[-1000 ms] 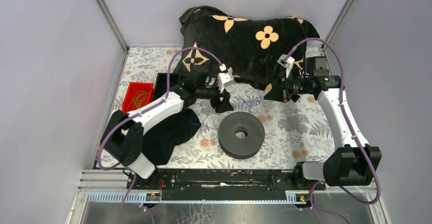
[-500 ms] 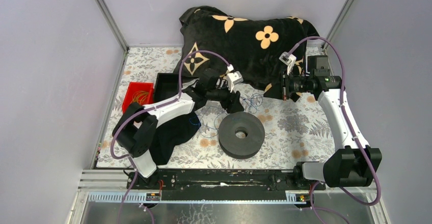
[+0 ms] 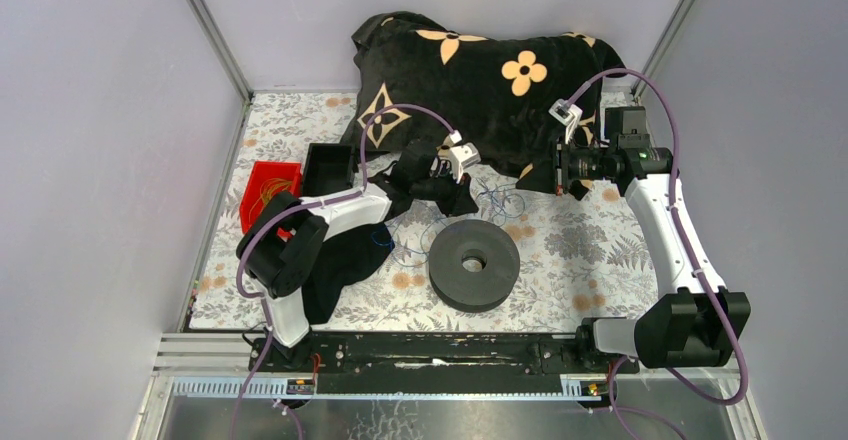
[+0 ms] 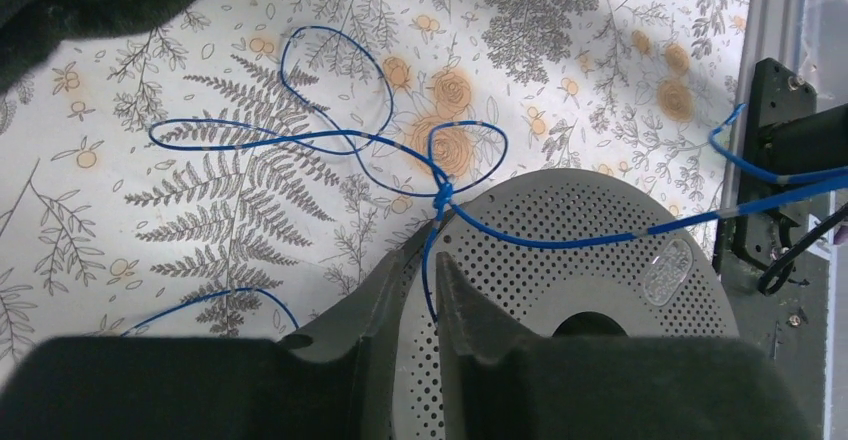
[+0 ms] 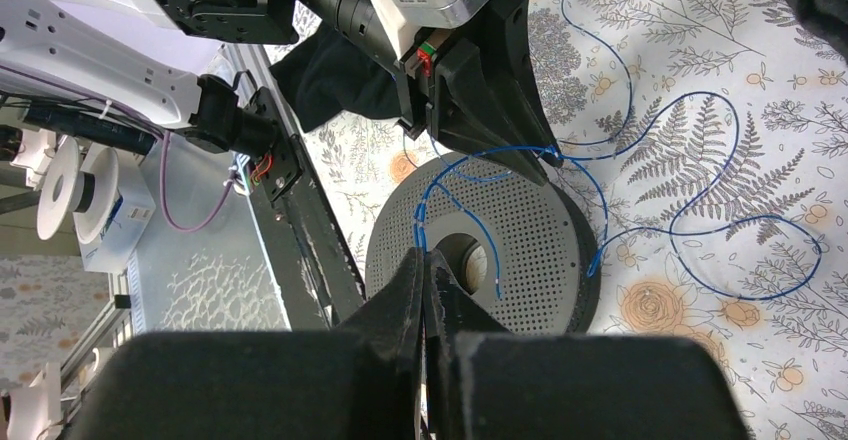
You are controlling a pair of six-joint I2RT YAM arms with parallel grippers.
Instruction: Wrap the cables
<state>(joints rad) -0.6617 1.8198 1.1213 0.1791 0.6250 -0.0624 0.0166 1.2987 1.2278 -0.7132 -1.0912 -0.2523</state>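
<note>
Thin blue cables lie in loose loops on the flowered table cover behind the black disc-shaped spool. One strand runs over the perforated spool face. My left gripper hovers at the spool's far-left rim. Its jaws stand a narrow gap apart, and a blue strand runs down between them below a small knot. My right gripper is raised at the back right. It is shut, and a blue cable leads into its tips. In the right wrist view the left gripper points down at the strand.
A black blanket with tan flowers is heaped at the back. A red bin holding orange wire and a black tray stand at the left. A black cloth lies under the left arm. Walls enclose both sides.
My left arm swung right towards the spool's far rim, and its jaws narrowed from wide open round a blue strand. The right arm shifted only slightly.
</note>
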